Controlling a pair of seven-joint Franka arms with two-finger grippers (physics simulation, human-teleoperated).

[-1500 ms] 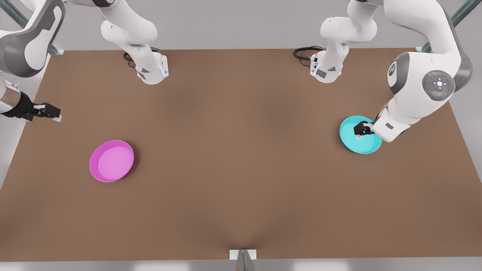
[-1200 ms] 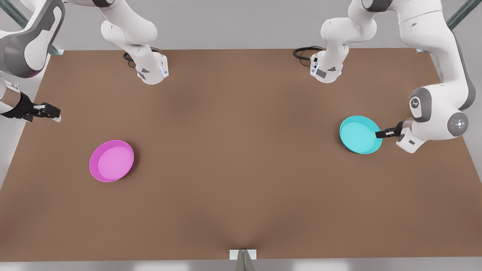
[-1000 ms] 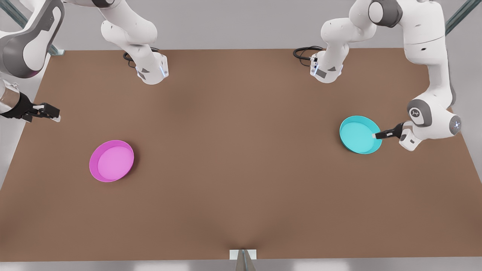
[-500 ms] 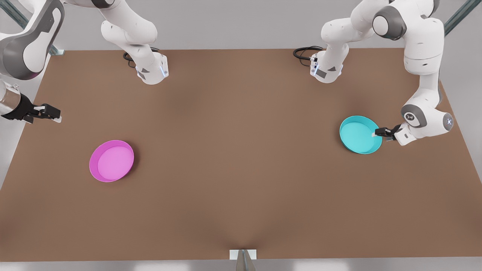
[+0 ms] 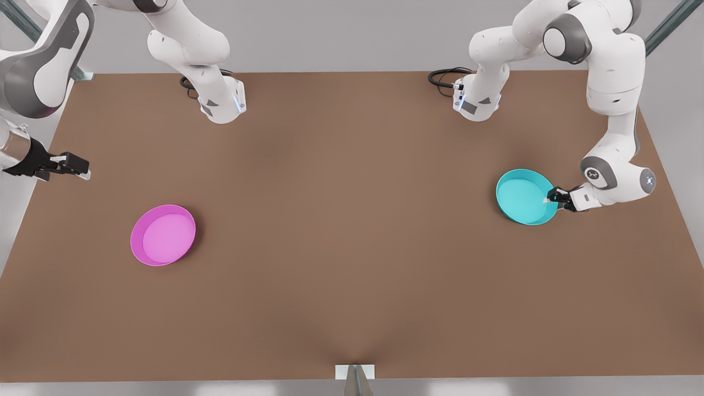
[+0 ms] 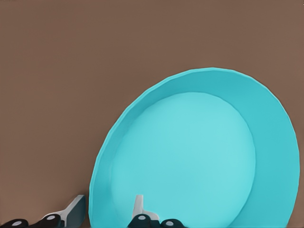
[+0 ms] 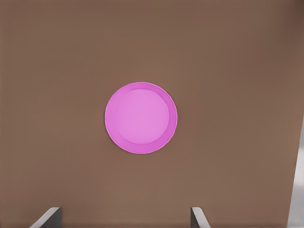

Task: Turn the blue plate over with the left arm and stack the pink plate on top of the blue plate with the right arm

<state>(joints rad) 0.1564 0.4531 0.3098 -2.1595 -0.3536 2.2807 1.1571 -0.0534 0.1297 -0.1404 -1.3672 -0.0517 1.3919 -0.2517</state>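
**A:** Where is your left gripper (image 5: 551, 197) now?

**B:** Low at the blue plate (image 5: 522, 196), on the side toward the front view's right. In my left wrist view one pale fingertip (image 6: 138, 207) sits inside the dish and the other outside its wall, so my jaws straddle the raised rim with a gap between them. They are spread, not pinched on it yet.

**A:** What is the plate like?

**B:** Round, shallow, smooth turquoise plastic (image 6: 190, 156), flat base, low sloping rim. It lies open side up on the matte brown table (image 5: 352, 231).

**A:** And your right gripper (image 5: 69, 164)?

**B:** It waits above the table's edge at the front view's left, well apart from the pink plate (image 5: 163, 235). In my right wrist view the two grey finger tips (image 7: 47, 216) stand wide apart, released, with nothing between them.

**A:** The pink plate?

**B:** Same round, shallow shape in glossy magenta (image 7: 141, 117), with a lighter pink inner face. It rests flat and open side up, far across the table from the blue one.

**A:** Anything else?

**B:** Black cables (image 5: 445, 77) coil by both arm bases at the far edge.
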